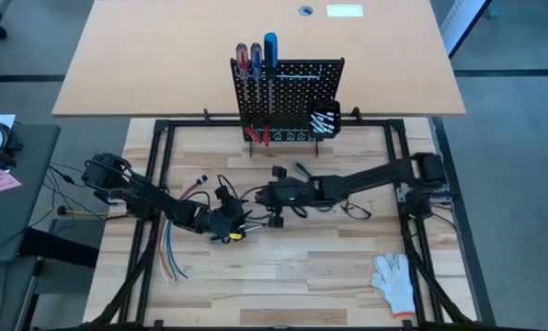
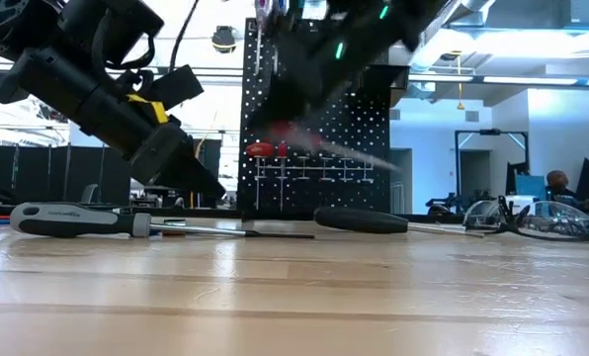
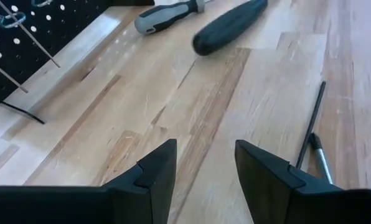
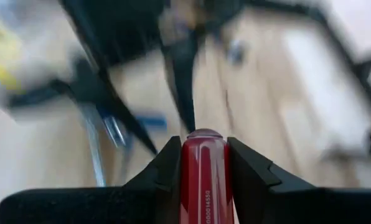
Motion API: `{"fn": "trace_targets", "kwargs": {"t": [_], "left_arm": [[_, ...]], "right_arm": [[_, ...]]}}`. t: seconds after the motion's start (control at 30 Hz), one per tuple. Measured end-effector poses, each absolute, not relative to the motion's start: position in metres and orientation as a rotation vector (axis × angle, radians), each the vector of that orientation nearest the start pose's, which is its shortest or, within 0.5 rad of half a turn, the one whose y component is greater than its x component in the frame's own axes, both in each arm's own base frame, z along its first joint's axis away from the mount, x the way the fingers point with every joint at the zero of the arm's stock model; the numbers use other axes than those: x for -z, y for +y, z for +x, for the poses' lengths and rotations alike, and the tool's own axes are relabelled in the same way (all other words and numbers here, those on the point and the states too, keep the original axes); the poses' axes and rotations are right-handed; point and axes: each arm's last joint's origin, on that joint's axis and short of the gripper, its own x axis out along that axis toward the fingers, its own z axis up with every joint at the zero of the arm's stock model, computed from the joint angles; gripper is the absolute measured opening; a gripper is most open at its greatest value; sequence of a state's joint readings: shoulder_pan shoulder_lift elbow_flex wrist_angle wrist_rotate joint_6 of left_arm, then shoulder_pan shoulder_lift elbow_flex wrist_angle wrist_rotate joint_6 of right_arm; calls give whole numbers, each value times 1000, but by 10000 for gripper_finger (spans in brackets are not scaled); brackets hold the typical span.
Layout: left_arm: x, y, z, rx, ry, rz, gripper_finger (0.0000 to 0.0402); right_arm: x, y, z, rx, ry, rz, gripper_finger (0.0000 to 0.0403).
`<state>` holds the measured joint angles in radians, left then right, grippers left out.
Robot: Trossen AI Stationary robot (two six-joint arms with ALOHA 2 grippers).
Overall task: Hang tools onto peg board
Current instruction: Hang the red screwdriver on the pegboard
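Clearly the right gripper (image 4: 203, 165) was clamped on a red-handled screwdriver (image 4: 203, 171), both fingers (image 4: 167, 171) pressed against the handle's sides, the handle's rounded end sticking out just past the tips. From overhead that gripper (image 1: 272, 197) sat near the middle of the worktop (image 1: 329, 276), and in the low view the red handle (image 2: 294, 133) was lifted clear of the wood, blurred, in front of the peg board (image 2: 319, 138).

Left gripper (image 3: 201, 171) had its fingers (image 3: 154, 177) apart with nothing between them, hovering low over bare wood; overhead it (image 1: 230, 223) was just left of the right one, toward the middle.

Peg board (image 1: 288, 97) stood upright at the worktop's far edge, with two red-handled screwdrivers (image 1: 247, 60) and a blue-handled one (image 1: 270, 51) already hung along its top left, and a small bin (image 1: 325, 118) at its lower right.

On the worktop lay a grey-and-black screwdriver (image 2: 77, 220) and a black-handled one (image 2: 359, 220). Coloured wires (image 1: 170, 257) lay toward the left edge, a white glove (image 1: 393, 279) near the front right corner.
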<state>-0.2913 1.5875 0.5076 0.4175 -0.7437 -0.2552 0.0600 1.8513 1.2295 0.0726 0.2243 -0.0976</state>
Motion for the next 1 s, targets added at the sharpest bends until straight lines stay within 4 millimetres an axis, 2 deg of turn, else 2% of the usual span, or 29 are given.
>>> {"fn": "trace_targets", "kwargs": {"t": [0.1,0.2,0.3,0.43,0.53,0.7,0.87,1.0], "left_arm": [[-125,-58,258,-497,511,83,156],[-131,-66,260,-456,456,98,156],[-144,-76,265,-386,341,123,156],[-165,-85,270,-274,148,134,156],[-180,-84,274,-237,22,155,156],[-203,-80,290,-191,-72,225,156],[-220,-73,310,-114,-66,228,156],[-228,-70,319,-85,-41,217,156]], "right_arm": [[-244,29,387,106,316,-187,95],[-269,38,353,41,31,-193,95],[-271,43,323,-87,-202,-166,95],[-264,45,300,-243,-418,-96,95],[-267,46,297,-309,-552,-58,95],[-266,50,307,-397,-622,-38,95],[-271,51,315,-418,-626,-42,95],[-274,54,313,-425,-635,-43,95]]}}
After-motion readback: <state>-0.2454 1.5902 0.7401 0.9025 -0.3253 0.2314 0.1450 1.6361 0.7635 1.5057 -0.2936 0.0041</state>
